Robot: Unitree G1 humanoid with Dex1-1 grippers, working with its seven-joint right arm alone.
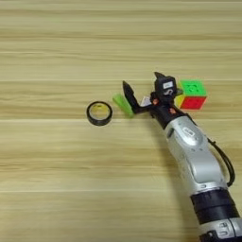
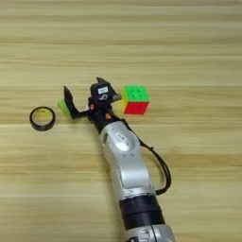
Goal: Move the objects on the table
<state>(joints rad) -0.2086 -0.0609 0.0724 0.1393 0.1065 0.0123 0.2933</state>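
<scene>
In the left eye view the gripper [image 1: 142, 90] stands with black fingers spread open, the lime-green bar [image 1: 123, 104] lying slantwise just beside its left finger on the pale wooden surface [image 1: 56, 52], while the right eye view shows the multicoloured puzzle cube [image 2: 135, 99] just right of it.

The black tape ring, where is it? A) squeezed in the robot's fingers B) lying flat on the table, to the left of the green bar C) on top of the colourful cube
B: the black tape ring lies flat on the table, left of the lime-green bar and clear of the gripper, whose fingers are spread.
</scene>
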